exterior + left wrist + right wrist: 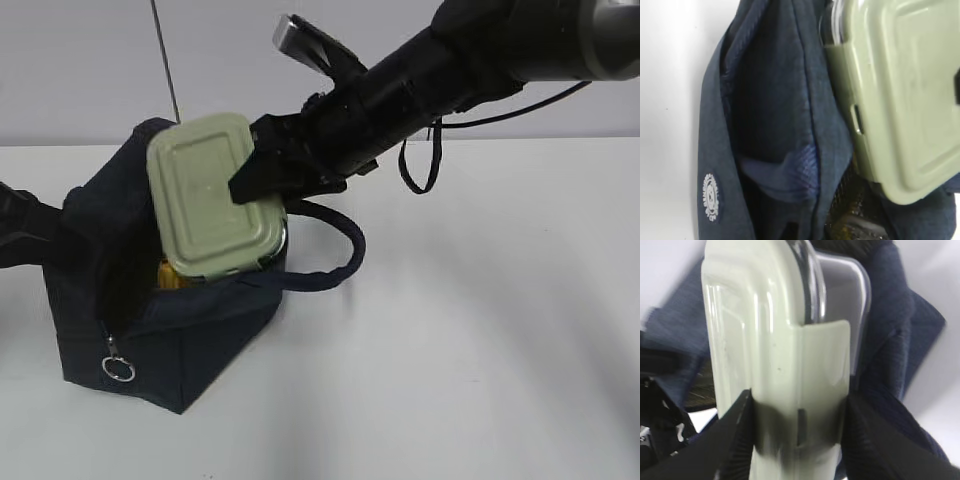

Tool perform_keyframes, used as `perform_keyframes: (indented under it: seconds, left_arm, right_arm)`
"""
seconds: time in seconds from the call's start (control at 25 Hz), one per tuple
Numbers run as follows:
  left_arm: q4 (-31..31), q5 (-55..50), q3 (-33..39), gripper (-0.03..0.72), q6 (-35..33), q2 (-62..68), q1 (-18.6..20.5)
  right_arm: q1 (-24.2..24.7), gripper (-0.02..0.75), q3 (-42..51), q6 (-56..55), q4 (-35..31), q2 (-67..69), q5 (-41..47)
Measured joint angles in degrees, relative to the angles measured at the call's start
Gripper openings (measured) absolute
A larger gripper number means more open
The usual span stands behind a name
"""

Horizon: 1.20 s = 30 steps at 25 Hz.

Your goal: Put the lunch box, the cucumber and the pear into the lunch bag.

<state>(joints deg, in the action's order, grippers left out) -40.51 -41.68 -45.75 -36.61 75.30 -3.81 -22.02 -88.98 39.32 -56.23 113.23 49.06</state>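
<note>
The navy lunch bag (185, 340) stands open on the white table. My right gripper (258, 170) is shut on the lunch box (205, 195) and holds it tilted, lid toward the camera, with its lower end inside the bag's mouth. In the right wrist view the black fingers (735, 435) clamp the box (765, 340) from both sides. A bit of the yellow pear (170, 276) shows inside the bag under the box. The cucumber is hidden. My left gripper (22, 228) is at the bag's left side; its jaws do not show. The left wrist view shows bag fabric (775, 100) and the box (900, 100).
One looped bag handle (345, 255) sticks out in the air above the table to the right of the bag. A zipper pull ring (118, 369) hangs at the bag's front corner. A thin rod (166, 60) stands behind the bag. A black cable (420, 165) hangs under the right arm.
</note>
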Motion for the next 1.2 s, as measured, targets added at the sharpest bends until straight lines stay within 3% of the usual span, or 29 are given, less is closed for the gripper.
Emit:
perform_keyframes:
  seconds: [0.44,0.88,1.2]
  left_arm:
    - [-0.1,0.7,0.0,0.001,0.0,0.0,0.0]
    - [-0.2,0.9,0.0,0.001,0.0,0.0,0.0]
    - [-0.2,0.9,0.0,0.001,0.0,0.0,0.0]
  right_arm:
    - [-5.5,0.342,-0.3,-16.2,13.6,0.4,-2.8]
    - [-6.5,0.344,-5.0,-16.0,7.9,4.5,-2.3]
    - [-7.8,0.461,-5.5,-12.7,5.5,4.7,-1.5]
